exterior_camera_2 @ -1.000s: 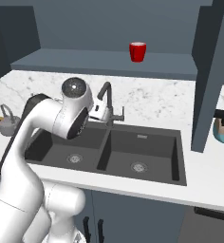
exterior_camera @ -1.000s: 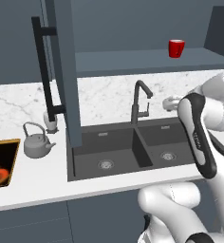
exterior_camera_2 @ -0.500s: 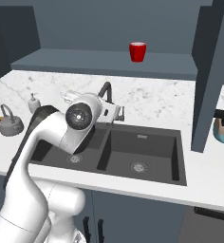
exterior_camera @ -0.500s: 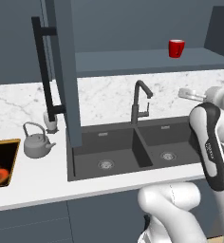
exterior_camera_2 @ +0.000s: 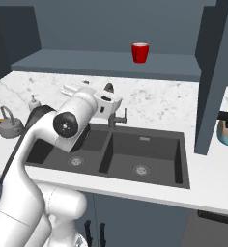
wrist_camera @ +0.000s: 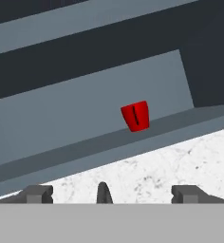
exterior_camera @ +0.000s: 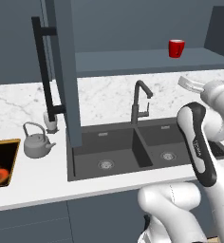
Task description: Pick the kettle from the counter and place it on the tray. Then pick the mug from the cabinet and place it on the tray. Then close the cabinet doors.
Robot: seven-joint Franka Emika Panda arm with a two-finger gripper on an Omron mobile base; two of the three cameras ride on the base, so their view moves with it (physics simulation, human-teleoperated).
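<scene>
The red mug (wrist_camera: 135, 116) sits on the cabinet shelf (wrist_camera: 85, 147) at 12 o'clock from the wide-open, empty gripper (wrist_camera: 111, 193); the arm has swung up toward it

The grey kettle (exterior_camera: 36, 145) was seen upright on the white marble counter (exterior_camera: 42, 175), just beside the yellow-rimmed tray (exterior_camera: 1, 163), not on it. The red mug (exterior_camera: 176, 48) was perched on the shelf of the dark blue cabinet (exterior_camera: 133, 59), whose door (exterior_camera: 65, 76) was left open.
</scene>
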